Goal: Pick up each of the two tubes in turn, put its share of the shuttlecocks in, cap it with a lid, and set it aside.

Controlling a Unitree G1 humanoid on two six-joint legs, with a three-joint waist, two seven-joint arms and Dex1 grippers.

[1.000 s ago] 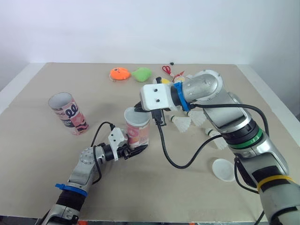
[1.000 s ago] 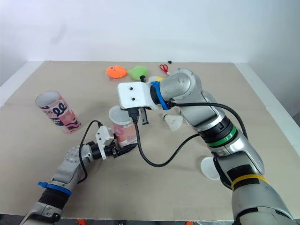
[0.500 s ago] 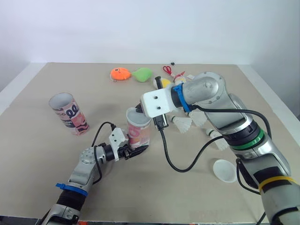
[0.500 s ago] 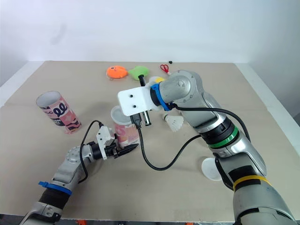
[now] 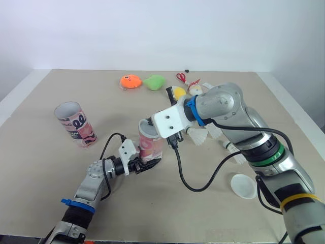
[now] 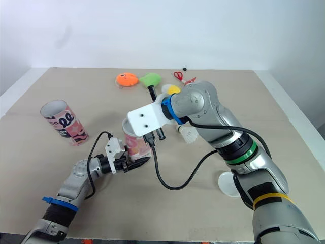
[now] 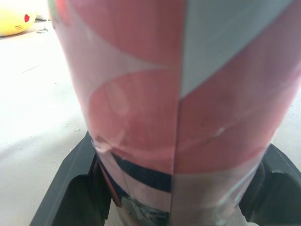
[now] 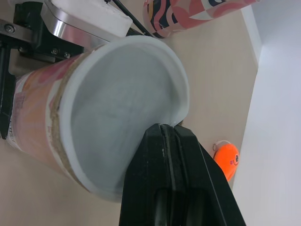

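Note:
My left gripper [image 5: 147, 163] is shut on the lower part of a pink patterned tube [image 5: 151, 146], which stands upright on the table; its black fingers [image 7: 70, 181] press both sides of the tube [image 7: 178, 117]. A white lid [image 8: 122, 108] lies across the tube's mouth. My right gripper [image 8: 168, 128] is over the tube's top, shut on the lid's rim. A second pink tube [image 5: 76, 124], open at the top, stands at the left. Loose shuttlecocks [image 5: 197, 135] lie right of the held tube. Another white lid [image 5: 242, 184] lies near the front right.
An orange toy [image 5: 129, 80], a green toy [image 5: 154, 80], red scissors [image 5: 181, 77] and a yellow toy [image 5: 177, 92] lie at the back of the beige table [image 5: 40, 168]. My right arm's black cable [image 5: 198, 183] loops down in front of the held tube.
My right wrist has dropped and swung rightward over the tube while keeping its fingertips at the tube's top. The left gripper has kept its hold on the tube.

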